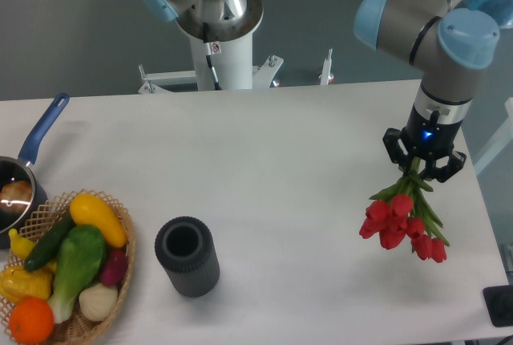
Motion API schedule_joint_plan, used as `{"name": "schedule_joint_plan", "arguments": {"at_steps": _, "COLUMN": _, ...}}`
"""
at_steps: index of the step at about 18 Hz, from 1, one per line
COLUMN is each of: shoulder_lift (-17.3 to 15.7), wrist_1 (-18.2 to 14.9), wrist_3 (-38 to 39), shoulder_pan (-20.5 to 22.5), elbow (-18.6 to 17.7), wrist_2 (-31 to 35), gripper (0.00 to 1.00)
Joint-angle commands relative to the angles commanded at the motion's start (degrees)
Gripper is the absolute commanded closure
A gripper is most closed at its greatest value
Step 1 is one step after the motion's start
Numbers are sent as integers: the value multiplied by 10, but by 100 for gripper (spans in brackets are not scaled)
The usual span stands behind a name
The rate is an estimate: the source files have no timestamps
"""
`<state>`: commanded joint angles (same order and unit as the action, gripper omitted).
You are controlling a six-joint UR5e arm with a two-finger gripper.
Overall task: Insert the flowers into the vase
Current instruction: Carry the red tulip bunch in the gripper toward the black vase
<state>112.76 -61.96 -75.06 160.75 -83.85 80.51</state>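
Note:
The flowers (403, 221), a bunch of red tulip buds with green stems and leaves, hang at the right side of the table with the buds pointing down and towards the camera. My gripper (422, 165) is shut on their green stems just above the buds and holds the bunch clear of the table. The vase (187, 256), dark grey, ribbed and cylindrical with an open round mouth, stands upright near the front left of the table, far to the left of the gripper. Nothing is in its mouth.
A wicker basket (125, 253) with toy vegetables and fruit (76, 261) stands at the front left, close to the vase. A blue-handled saucepan (32, 143) lies behind it at the left edge. The arm's white base (220, 48) stands at the back.

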Motion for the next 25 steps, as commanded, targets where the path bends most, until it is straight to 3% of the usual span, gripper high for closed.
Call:
{"name": "schedule_joint_plan", "arguments": {"at_steps": 3, "shoulder_lift": -9, "wrist_1": 0, "wrist_3": 3, "shoulder_pan": -1, "elbow": 2, "wrist_2": -11, "gripper": 100}}
{"name": "schedule_joint_plan", "arguments": {"at_steps": 7, "shoulder_lift": -20, "wrist_1": 4, "wrist_3": 46, "shoulder_pan": 0, "elbow": 4, "wrist_2": -108, "gripper": 100}}
{"name": "schedule_joint_plan", "arguments": {"at_steps": 14, "shoulder_lift": -35, "wrist_1": 40, "wrist_3": 98, "shoulder_pan": 3, "elbow": -20, "wrist_2": -401, "gripper": 100}}
{"name": "schedule_joint_plan", "arguments": {"at_steps": 19, "shoulder_lift": -34, "wrist_1": 48, "wrist_3": 99, "shoulder_pan": -9, "elbow": -39, "wrist_2": -582, "gripper": 100}}
{"name": "schedule_joint_plan", "arguments": {"at_steps": 25, "shoulder_lift": -29, "wrist_1": 79, "wrist_3": 98, "shoulder_pan": -54, "elbow": -48, "wrist_2": -690, "gripper": 100}}
